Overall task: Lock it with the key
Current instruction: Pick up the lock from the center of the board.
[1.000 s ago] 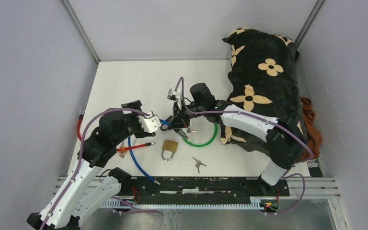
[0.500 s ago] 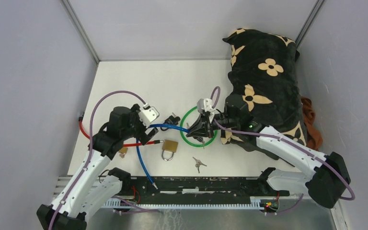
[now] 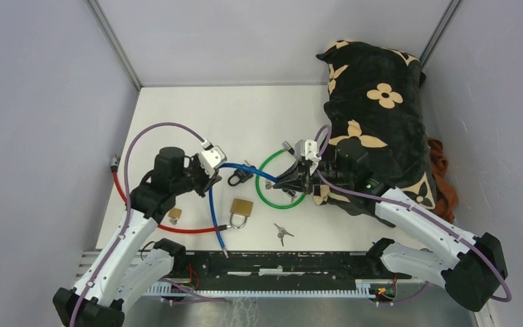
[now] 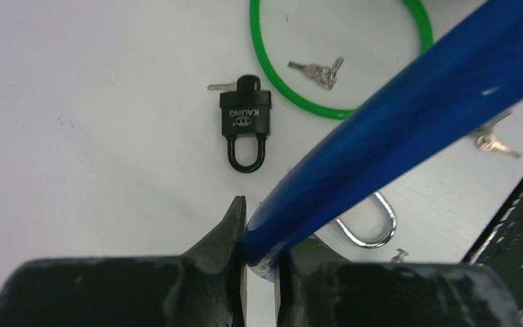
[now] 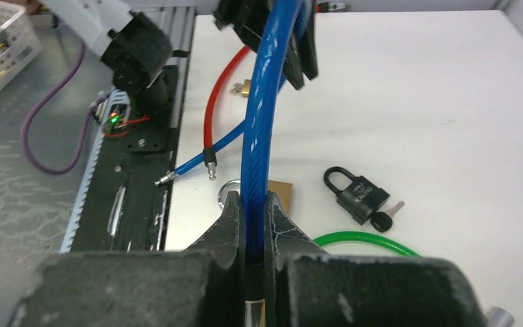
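Noted left gripper (image 4: 259,221) pinched shut on blue cable (image 4: 408,116). Found black padlock (image 4: 244,122), key (image 4: 248,83) in its base, flat on table (image 4: 75,136) just beside green loop (image 4: 252,27). Logged right gripper (image 5: 250,204) clamping same cable farther along.

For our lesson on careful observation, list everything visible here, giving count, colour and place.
blue cable: one, blue, gripped by both end effectors
red cable: one, red, front left
green cable: one, green, looped mid-table
black padlock: one, black, key inserted, left of the loop
brass padlock: one, brass, front centre
small padlock: one, brass, beside the red cable
key bunches: two, silver, one inside the loop, one near the front
cushion: one, black with beige flowers, back right
cloth: one, brown, right of the cushion
left end effector: black, shut on blue cable
right end effector: black, shut on blue cable
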Tool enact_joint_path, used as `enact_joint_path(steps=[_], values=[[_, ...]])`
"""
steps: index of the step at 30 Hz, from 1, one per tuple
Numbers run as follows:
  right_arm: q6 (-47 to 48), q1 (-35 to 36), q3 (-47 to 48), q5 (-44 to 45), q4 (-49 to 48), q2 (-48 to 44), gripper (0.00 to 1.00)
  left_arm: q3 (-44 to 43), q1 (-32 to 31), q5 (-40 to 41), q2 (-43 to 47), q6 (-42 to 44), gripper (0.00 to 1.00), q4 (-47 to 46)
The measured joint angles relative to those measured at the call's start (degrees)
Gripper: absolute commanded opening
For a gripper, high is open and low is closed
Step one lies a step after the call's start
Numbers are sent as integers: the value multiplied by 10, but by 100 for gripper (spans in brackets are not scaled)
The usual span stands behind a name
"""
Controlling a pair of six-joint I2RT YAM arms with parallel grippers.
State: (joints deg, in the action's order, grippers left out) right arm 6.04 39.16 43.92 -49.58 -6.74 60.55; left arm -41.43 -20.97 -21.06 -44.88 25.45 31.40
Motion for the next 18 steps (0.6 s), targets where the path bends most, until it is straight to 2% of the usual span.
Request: enact_joint_path(steps=[4, 7, 13, 18], values=[[-24, 12, -19, 67, -38, -18, 0, -78, 3, -30, 0, -63, 2, 12], [-46, 42, -40, 134, -101, -38, 0, -146, 3, -47, 1, -111, 2, 8], [-88, 76, -68, 186, -212, -20, 22, -190, 3, -69, 10, -144, 2, 13], [-93, 76, -72, 191, -228, 7, 39, -207, 2, -59, -4, -100, 2, 32]])
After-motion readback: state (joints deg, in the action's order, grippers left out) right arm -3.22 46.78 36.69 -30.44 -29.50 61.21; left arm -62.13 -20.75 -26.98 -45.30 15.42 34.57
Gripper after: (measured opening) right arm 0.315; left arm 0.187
